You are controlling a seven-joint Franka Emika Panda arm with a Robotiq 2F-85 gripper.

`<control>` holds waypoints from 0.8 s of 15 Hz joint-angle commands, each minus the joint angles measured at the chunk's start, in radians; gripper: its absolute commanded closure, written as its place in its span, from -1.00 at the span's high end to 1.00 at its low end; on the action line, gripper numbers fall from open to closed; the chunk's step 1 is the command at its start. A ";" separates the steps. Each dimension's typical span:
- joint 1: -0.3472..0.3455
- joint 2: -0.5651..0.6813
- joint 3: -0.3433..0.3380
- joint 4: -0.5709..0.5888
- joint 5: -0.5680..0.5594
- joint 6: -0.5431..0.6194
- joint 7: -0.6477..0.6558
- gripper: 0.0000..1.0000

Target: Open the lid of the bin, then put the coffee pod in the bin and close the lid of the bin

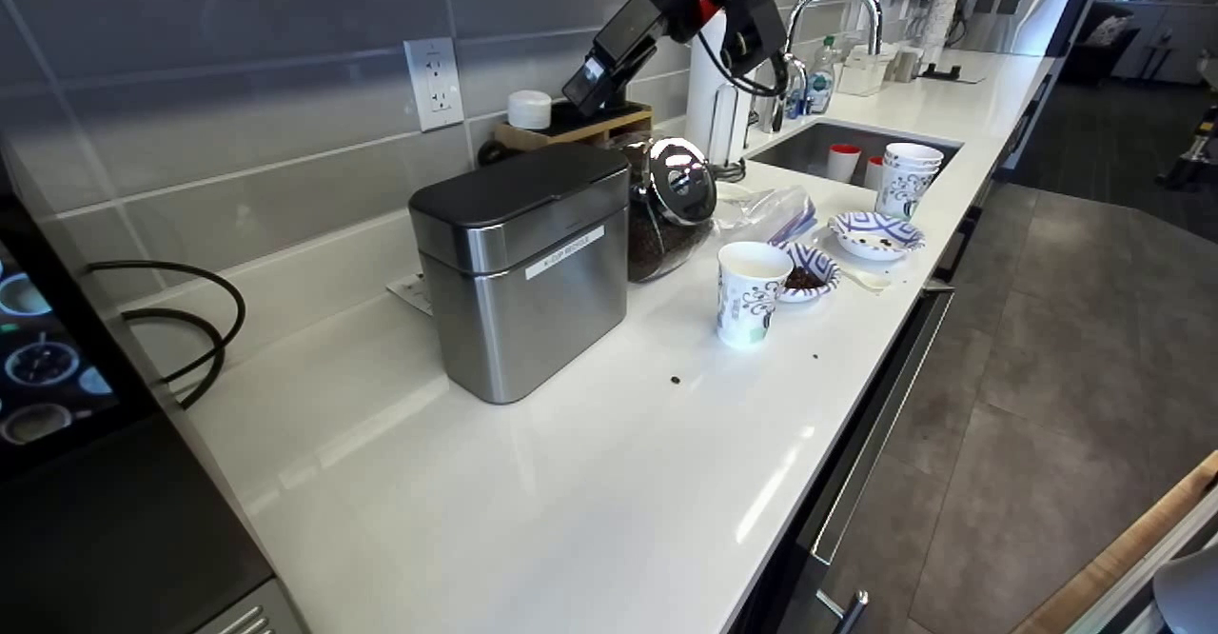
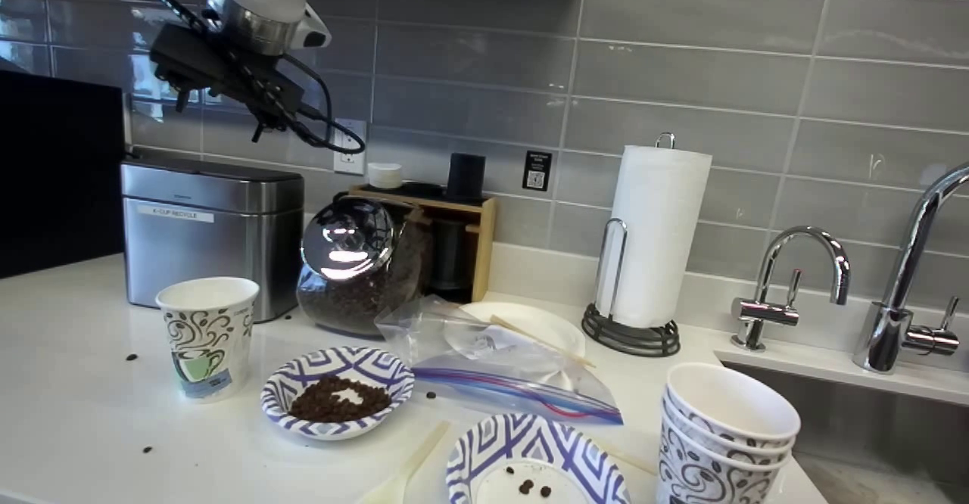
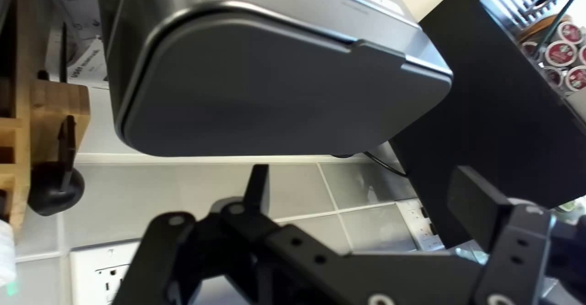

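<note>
Crowding one end of the boxy brushed-steel bin [image 1: 533,315], a rounded clear-glass jar [image 1: 657,248] of dark brown beans is standing with its shiny chrome cap [image 1: 681,182] slanting outward. Behind that jar, off the same end of the bin, a pale wooden rack [image 2: 484,254] is carrying a white tub [image 2: 384,176]. Beyond the bin's opposite end I am seeing a black boxy machine [image 1: 105,520] with a picture-covered front, a loose black cable [image 1: 242,308] curling between the two. A tapering white paper cup [image 2: 208,337] with brown scroll print is standing near the bin's front and, in an exterior view, is hiding part of its lower edge. A white paper bowl [image 2: 382,364] with blue zigzags, holding dark brown bits, is sitting farther from the bin.

I am hovering the black two-jawed gripper [image 3: 361,183] above the level of the bin's top, its jaws standing wide; through the gap I am looking at glossy grey wall tiles [image 3: 302,186], and both jaws are hanging apart from the flat dark grey metal lid [image 3: 284,94].

That lid is lying level on the bin, its smooth matte face running to rounded corners, a thin seam dividing it from the steel. A white label strip [image 2: 176,213] is crossing the bin's front, reading "K-CUP RECYCLE".
</note>
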 commanded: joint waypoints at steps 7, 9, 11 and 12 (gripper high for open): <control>-0.028 -0.310 0.093 -0.296 -0.397 0.145 0.628 1.00; -0.082 -0.353 0.139 -0.315 -0.496 0.110 0.776 1.00; -0.124 -0.391 0.180 -0.313 -0.592 0.039 0.918 1.00; -0.123 -0.403 0.185 -0.303 -0.635 0.002 0.979 1.00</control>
